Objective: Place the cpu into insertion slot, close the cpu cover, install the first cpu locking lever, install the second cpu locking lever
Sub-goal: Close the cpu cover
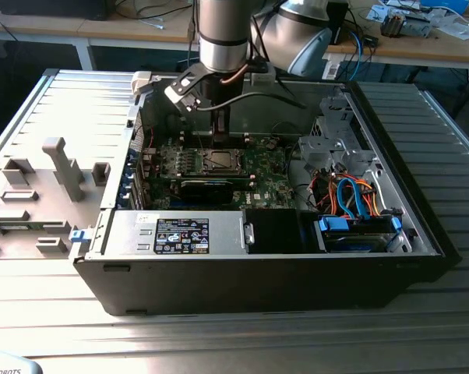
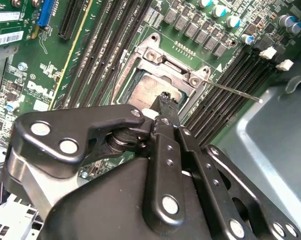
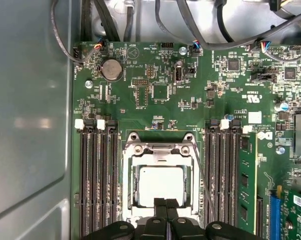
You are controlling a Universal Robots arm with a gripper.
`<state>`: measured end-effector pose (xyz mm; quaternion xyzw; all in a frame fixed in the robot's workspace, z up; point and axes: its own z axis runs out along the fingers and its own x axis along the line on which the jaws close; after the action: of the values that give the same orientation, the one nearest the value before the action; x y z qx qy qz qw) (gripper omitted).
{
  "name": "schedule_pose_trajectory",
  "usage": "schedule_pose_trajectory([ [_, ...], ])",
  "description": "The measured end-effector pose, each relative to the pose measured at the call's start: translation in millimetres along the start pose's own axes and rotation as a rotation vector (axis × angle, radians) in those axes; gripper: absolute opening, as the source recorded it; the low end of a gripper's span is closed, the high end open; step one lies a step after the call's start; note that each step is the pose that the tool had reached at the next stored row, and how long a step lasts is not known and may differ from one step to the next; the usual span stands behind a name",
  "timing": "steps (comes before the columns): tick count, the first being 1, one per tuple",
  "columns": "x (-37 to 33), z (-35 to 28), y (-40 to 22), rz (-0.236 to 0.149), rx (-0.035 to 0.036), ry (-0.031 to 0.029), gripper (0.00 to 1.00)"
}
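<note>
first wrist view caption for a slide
black hand over the dull silver-grey square cpu, seated beneath its thin silvery frame cover

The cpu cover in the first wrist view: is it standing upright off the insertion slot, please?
No, the cpu cover lies flat, framing the cpu that shows through its cut-out middle.

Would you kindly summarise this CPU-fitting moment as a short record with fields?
cpu cover: lying flat over the cpu
cpu: seated beneath, showing through the cut-out
locking lever: one thin rod angled out over the memory slots, apparently unlatched
tool: shut, tips at the cover's edge
setting: green motherboard in an open computer case
</note>
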<state>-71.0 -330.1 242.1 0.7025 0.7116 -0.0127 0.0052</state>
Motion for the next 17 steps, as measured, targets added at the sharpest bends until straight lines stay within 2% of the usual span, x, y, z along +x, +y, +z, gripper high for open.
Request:
schedule_pose_trajectory([
  [8, -0.3, -11.0, -0.1, 0.000, -0.0001, 0.0000, 0.11],
  [13, -0.6, -23.5, -0.2, 0.000, 0.0000, -0.0001, 0.11],
  [17, -0.7, -29.1, -0.3, 0.000, -0.0001, 0.0001, 0.11],
])
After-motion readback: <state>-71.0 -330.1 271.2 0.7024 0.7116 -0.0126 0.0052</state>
